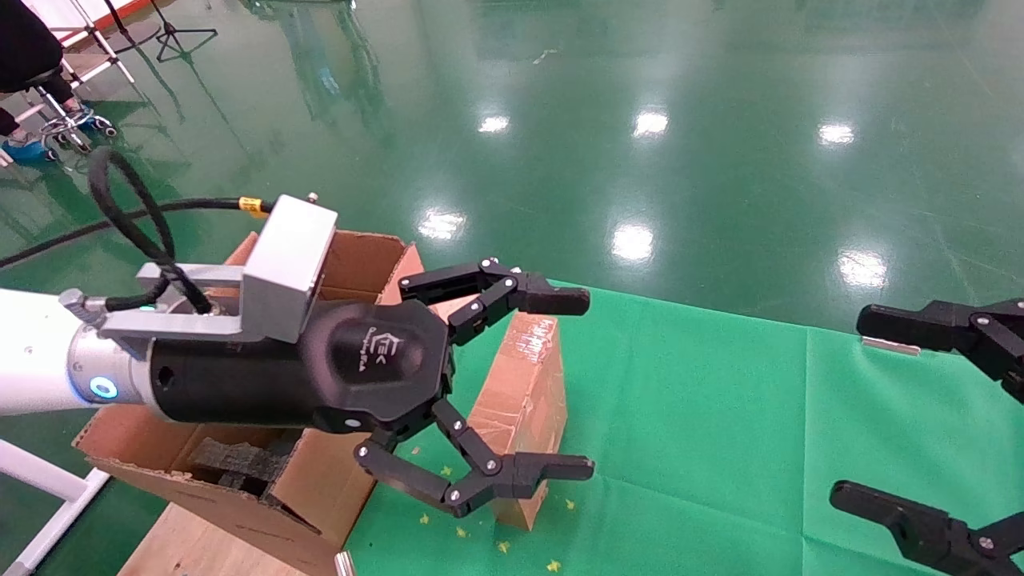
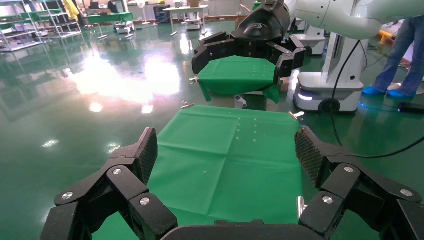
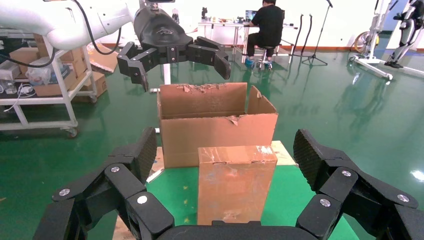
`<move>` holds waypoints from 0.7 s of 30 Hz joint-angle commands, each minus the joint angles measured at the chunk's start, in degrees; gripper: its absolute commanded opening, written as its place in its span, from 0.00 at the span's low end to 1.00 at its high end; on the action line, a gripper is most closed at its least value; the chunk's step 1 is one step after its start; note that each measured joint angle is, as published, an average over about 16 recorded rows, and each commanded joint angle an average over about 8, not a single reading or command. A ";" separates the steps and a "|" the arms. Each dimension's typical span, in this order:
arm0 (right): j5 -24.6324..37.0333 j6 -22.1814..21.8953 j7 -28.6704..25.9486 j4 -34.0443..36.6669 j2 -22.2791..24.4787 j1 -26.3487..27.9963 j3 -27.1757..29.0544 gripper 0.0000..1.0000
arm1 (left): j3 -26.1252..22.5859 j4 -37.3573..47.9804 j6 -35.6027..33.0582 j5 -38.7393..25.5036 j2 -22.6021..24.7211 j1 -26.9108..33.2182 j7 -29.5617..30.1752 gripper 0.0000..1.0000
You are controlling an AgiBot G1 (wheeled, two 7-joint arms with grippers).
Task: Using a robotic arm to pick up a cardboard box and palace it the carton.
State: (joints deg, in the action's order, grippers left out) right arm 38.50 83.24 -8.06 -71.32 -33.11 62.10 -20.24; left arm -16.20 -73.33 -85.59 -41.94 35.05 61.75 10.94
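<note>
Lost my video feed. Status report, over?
Left gripper open, empty, raised above the cardboard box. Right gripper open, parked at table's right. Box upright on green cloth, beside the carton. Nothing in the way.

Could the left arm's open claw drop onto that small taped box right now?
Probably yes: the left gripper hangs open above the cardboard box, which stands upright beside the carton, with nothing between them.

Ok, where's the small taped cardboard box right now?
In the head view the cardboard box stands upright on the green cloth, just right of the carton, beneath the open left gripper.
</note>
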 commanded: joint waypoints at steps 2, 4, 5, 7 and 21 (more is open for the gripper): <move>0.00 0.00 0.00 0.00 0.00 0.00 0.00 1.00 | 0.00 0.00 0.00 0.00 0.00 0.00 0.00 1.00; 0.00 0.00 0.00 0.00 0.00 0.00 0.00 1.00 | 0.00 0.00 0.00 0.00 0.00 0.00 0.00 1.00; 0.00 0.00 0.00 0.00 0.00 0.00 0.00 1.00 | 0.00 0.00 0.00 0.00 0.00 0.00 0.00 1.00; 0.00 0.00 0.00 0.00 0.00 0.00 0.00 1.00 | 0.00 0.00 0.00 0.00 0.00 0.00 0.00 1.00; 0.00 0.00 0.00 0.00 0.00 0.00 0.00 0.00 | 0.02 -0.03 -0.01 0.01 0.00 -0.02 -0.02 1.00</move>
State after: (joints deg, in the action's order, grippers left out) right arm 38.50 83.24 -8.06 -71.32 -33.11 62.10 -20.24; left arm -16.16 -73.29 -85.53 -41.97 34.96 61.80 10.98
